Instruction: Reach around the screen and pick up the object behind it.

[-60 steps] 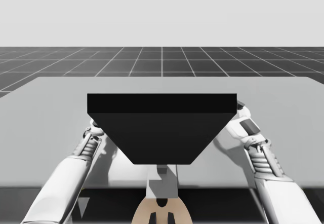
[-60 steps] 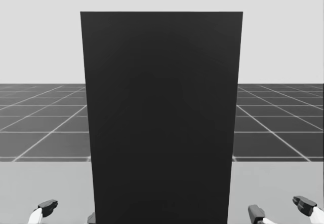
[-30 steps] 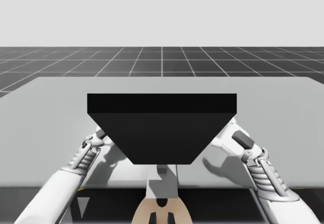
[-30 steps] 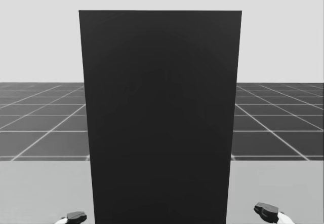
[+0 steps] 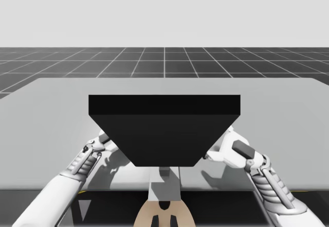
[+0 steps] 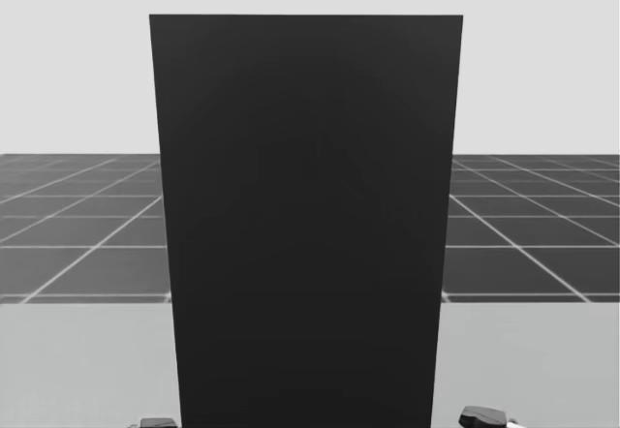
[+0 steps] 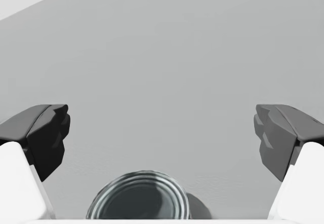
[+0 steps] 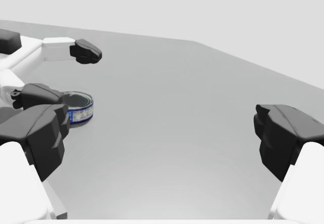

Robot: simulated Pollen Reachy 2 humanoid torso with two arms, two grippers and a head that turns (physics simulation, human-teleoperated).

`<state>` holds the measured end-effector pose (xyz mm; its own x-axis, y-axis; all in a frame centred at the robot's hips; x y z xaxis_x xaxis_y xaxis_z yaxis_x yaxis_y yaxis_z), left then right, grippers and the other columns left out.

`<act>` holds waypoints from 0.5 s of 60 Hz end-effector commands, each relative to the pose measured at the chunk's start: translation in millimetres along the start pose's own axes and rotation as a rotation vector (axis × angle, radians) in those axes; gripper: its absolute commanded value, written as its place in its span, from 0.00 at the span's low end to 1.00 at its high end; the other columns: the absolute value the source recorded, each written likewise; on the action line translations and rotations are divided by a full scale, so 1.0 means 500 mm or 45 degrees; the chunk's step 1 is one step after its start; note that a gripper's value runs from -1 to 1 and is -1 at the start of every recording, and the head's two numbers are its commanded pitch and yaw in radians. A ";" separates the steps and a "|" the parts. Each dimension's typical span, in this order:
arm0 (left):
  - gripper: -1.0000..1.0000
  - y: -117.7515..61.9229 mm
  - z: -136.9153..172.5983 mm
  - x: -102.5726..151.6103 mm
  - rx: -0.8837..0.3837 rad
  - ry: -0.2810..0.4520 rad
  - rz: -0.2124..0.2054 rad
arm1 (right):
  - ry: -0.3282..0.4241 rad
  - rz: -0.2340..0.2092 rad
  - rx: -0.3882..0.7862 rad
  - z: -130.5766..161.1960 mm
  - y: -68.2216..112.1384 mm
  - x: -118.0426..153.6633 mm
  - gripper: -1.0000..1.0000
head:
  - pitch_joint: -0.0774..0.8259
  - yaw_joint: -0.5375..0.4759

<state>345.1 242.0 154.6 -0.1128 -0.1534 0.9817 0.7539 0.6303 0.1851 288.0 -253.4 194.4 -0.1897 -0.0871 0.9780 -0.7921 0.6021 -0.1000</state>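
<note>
**Left wrist view.** The left gripper point(image 7: 162, 133) is shown with its two dark fingers spread wide. A low round metal can with a blue label band point(image 7: 137, 198) is seen between them, close in under the gripper at the palm end, and neither finger touches it. Ahead of the fingertips only the plain grey table point(image 7: 177, 57) is seen.

**Right wrist view.** The right gripper point(image 8: 162, 138) is likewise held wide, with nothing between its fingers. The can is seen ahead of it and off to one side, well apart from it, just beside one finger of the left gripper.

**High view.** A tall black flat screen point(image 5: 164, 129) is shown standing on the table. One gripper is placed at each of its side edges, and the left gripper's fingertips are partly hidden by it.
</note>
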 end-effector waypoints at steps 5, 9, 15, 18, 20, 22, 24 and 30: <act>0.00 0.004 0.007 -0.012 -0.040 0.125 0.050 | -0.002 0.005 0.012 0.000 0.002 0.001 0.00 | 0.17 0.52; 0.00 0.004 0.011 -0.013 -0.034 0.146 0.057 | -0.007 0.005 0.006 0.000 -0.001 0.001 0.00 | 0.17 0.52; 0.00 -0.002 0.017 -0.017 -0.029 0.197 0.061 | -0.004 0.008 -0.005 -0.001 -0.003 -0.001 0.00 | 0.17 0.52; 0.00 -0.007 0.019 -0.023 -0.028 0.220 0.066 | -0.005 0.006 -0.007 -0.001 -0.003 -0.001 0.00 | 0.18 0.52; 0.00 -0.010 0.021 -0.028 -0.035 0.231 0.073 | -0.005 0.008 -0.012 -0.002 -0.004 -0.001 0.00 | 0.18 0.52; 0.00 -0.012 0.022 -0.032 -0.041 0.236 0.074 | -0.005 0.010 -0.014 -0.002 -0.004 -0.001 0.00 | 0.18 0.52; 0.00 -0.014 0.024 -0.038 -0.051 0.241 0.082 | -0.006 0.008 -0.016 -0.002 -0.004 0.000 0.00 | 0.18 0.53; 0.00 -0.014 0.027 -0.055 -0.062 0.228 0.093 | -0.010 0.012 -0.021 -0.002 -0.005 0.000 0.00 | 0.19 0.53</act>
<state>336.8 250.0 137.2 0.0341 -0.2407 0.9700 0.7793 0.6140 0.1250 290.0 -253.9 194.5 -0.1983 -0.0871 0.9763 -0.7849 0.6107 -0.1050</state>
